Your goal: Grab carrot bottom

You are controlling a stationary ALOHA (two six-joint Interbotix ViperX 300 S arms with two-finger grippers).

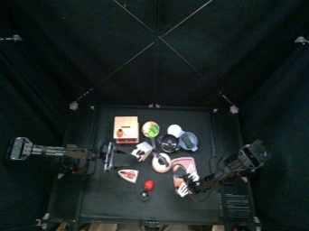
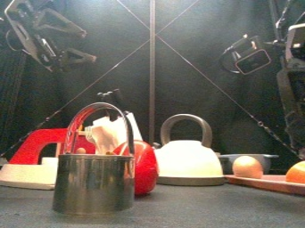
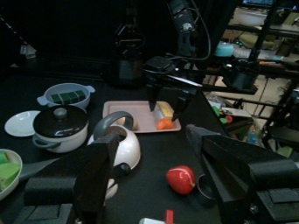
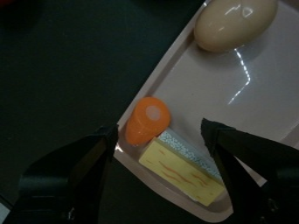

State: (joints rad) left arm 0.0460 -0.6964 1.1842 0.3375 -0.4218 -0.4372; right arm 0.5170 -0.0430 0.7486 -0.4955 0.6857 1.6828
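Right wrist view: my right gripper (image 4: pixel 160 150) hangs spread wide over the pink tray (image 4: pixel 251 96), holding nothing. The carrot (image 4: pixel 149 119), a stubby orange piece, lies in the tray's corner between my jaws, just beside a yellow block (image 4: pixel 184 172); a tan egg (image 4: pixel 235 22) sits further along. My left gripper (image 3: pixel 158 171) is spread too, empty. No legible writing anywhere.

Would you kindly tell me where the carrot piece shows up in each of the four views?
Top view: an orange spot at the pink tray's near end, by the right gripper.
Front view: the carrot sits at the right edge on the tray, beside the egg.
Left wrist view: on the tray, under the right gripper.
Right wrist view: centre, between the open jaws.
Shared landmark: the tray.
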